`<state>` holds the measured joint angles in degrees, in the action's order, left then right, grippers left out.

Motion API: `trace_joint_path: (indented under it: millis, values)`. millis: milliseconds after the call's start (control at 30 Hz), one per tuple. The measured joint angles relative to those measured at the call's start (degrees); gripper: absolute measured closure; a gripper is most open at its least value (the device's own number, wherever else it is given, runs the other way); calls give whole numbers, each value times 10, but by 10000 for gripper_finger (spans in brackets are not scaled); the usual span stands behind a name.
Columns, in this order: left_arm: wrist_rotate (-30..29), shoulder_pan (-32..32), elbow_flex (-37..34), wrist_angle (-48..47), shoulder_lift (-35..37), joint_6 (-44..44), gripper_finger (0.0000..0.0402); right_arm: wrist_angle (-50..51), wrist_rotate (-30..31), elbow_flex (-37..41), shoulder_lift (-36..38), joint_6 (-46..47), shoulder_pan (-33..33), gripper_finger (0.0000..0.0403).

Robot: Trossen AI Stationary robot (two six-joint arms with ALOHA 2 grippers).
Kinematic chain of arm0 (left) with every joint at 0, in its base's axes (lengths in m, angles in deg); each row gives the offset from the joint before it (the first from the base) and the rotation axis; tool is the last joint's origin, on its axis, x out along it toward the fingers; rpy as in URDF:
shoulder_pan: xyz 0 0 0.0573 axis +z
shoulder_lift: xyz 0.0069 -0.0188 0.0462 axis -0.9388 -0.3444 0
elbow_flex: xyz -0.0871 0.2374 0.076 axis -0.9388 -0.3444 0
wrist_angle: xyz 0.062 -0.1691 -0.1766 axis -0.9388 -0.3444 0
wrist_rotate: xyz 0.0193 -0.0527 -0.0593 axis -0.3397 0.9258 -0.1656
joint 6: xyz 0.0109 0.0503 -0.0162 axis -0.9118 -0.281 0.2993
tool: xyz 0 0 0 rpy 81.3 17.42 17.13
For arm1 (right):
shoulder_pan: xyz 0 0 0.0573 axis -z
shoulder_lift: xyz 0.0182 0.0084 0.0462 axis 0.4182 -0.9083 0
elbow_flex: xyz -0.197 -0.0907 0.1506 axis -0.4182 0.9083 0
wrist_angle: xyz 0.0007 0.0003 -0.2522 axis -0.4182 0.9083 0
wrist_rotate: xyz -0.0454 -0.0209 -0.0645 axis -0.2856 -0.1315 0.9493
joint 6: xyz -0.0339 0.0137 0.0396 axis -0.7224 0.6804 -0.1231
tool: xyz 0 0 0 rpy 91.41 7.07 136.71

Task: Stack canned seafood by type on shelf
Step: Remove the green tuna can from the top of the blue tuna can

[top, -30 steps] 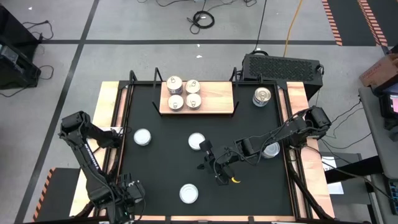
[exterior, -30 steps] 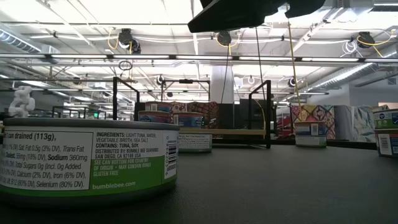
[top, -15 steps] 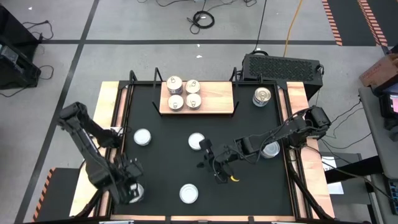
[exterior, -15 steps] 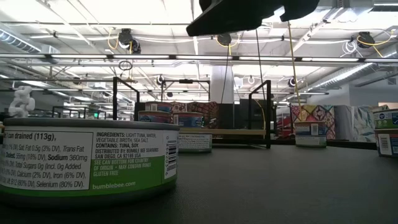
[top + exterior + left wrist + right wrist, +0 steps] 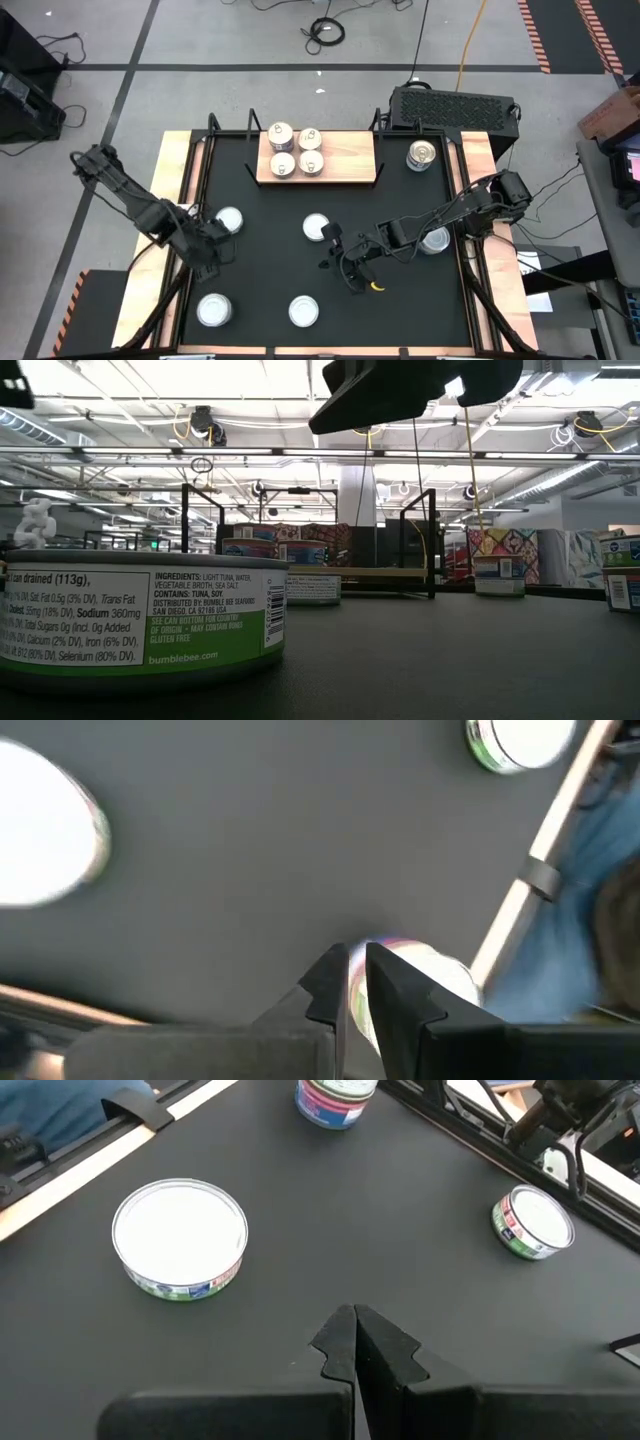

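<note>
Round silvery tins (image 5: 316, 228) on matte black tabletop (image 5: 400, 310), left claw (image 5: 208, 262) seemingly near-closed and empty, right claw (image 5: 352, 283) closed

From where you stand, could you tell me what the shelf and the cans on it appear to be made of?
The shelf looks like light unfinished wood, showing grain, with thin black rods, probably metal. The four cans look like shiny metal tins with printed paper labels around the sides.

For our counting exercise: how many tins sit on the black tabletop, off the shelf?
6: rear-right tin, left tin, centre tin, tin partly under the right arm, two front tins.
</note>
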<state>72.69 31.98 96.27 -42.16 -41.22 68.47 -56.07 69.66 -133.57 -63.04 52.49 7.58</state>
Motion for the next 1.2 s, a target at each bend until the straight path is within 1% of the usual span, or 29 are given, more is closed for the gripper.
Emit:
trace_joint_path:
  millis: [133,233,433,533,700,833,933,1067,1200]
  values:
    - [45,-12,-36,18,-2,6,361,0,0,0,0,-2,7,403]
    - [52,-18,-48,34,-18,-16,361,0,0,0,0,6,11,403]
    - [61,-24,-49,75,-54,-16,358,0,1,0,0,14,12,403]
    - [62,-29,-49,92,-71,-16,335,0,-1,0,0,15,12,403]
    - [55,-38,-49,87,-95,-23,271,0,-1,0,0,15,12,403]
    - [56,-41,-49,99,-111,-71,232,1,-1,0,0,15,12,403]
    - [69,-48,-49,108,-122,-108,225,1,-1,0,0,15,12,403]
    - [69,-62,-49,111,-137,-169,224,1,0,0,0,15,12,403]
    - [69,-70,-49,113,-155,-181,224,1,0,0,0,15,12,403]
